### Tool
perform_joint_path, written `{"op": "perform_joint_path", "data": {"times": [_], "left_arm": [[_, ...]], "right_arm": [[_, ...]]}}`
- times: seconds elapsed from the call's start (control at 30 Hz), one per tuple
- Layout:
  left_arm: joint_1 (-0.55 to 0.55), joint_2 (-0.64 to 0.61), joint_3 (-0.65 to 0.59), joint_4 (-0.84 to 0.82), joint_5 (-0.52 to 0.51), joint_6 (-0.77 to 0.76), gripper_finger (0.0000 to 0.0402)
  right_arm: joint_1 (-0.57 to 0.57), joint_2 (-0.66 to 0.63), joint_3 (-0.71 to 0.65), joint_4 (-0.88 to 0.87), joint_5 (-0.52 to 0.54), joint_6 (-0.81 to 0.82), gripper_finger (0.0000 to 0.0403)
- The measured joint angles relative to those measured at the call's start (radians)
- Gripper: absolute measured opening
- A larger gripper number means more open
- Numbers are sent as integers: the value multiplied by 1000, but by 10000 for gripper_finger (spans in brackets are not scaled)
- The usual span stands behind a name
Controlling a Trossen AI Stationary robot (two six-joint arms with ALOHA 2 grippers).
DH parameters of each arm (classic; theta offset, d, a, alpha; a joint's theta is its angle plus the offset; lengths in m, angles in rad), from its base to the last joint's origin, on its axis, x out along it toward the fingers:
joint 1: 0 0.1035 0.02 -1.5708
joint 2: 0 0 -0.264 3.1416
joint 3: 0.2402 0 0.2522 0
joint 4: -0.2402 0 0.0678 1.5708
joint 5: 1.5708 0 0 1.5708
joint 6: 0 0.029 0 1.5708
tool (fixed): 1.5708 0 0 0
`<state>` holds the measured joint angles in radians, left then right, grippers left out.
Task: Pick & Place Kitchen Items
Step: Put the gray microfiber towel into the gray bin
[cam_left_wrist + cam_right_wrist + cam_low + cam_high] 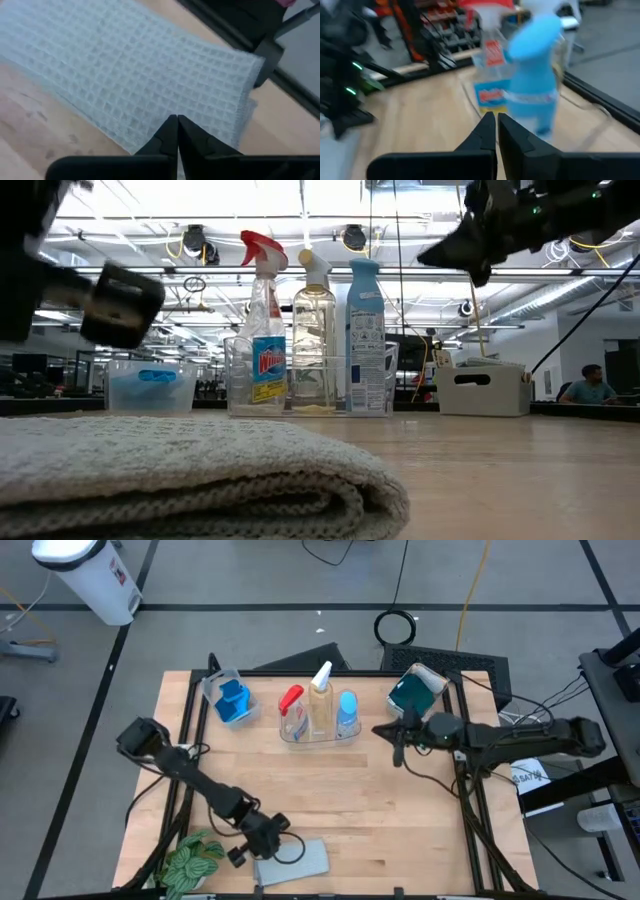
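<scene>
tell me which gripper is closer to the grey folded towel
Left. The left gripper is shut right at the grey folded towel's edge at the table's near side. The right gripper is shut far off, beside the bottles.

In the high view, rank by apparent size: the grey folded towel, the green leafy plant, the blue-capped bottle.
1. Grey folded towel and green leafy plant: look about alike, so no ranking between them.
2. Blue-capped bottle: smallest.

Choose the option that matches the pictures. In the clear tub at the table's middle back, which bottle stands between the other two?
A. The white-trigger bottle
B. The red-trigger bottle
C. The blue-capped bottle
A: the white-trigger bottle stands in the clear tub with the red-trigger bottle on one side and the blue-capped bottle on the other.
</scene>
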<state>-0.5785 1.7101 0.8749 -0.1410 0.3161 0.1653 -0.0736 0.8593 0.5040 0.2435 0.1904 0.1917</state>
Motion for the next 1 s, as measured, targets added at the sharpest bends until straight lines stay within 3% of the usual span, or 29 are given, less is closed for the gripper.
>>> {"op": "perform_joint_path", "data": {"times": [0.17,0.67,0.9,1.0], "left_arm": [[35,63,-1,47,56,15,4],[268,117,1,116,34,240,12],[420,120,-1,195,-123,137,11],[456,122,-3,267,-268,47,17]], "right_arm": [[29,0,0,49,-7,-8,1],[30,0,0,52,-4,-29,1],[30,0,0,52,-7,-24,1],[30,0,0,52,-7,-23,1]]}}
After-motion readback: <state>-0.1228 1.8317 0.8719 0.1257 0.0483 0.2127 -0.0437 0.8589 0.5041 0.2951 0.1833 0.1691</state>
